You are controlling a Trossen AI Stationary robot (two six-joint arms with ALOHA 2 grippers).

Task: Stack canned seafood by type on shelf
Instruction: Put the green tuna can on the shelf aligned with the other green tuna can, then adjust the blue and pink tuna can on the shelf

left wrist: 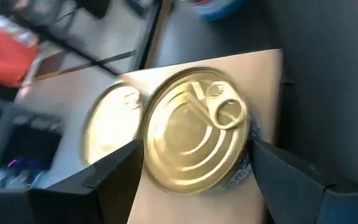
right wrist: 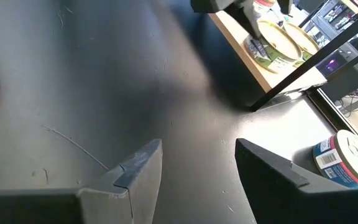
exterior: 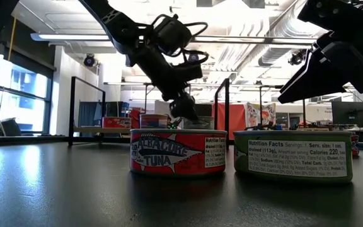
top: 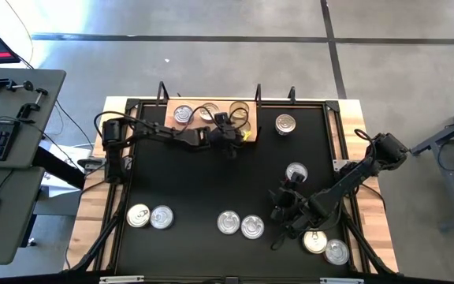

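Two tins (top: 240, 226) beside right hand (top: 284, 207)

Black desk (top: 211, 181) carrying silver-topped tins (top: 240, 225) scattered across it; wooden shelf (top: 247, 117) at far edge bearing several tins.

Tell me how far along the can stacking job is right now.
Early stage. On the shelf sit three tins, including a silver-topped tin and a gold-topped tin. The left gripper holds a second gold-topped tin over the shelf beside it. The right gripper is open and empty above the table. Left to do: about nine tins on the black table, including the pair at front centre.
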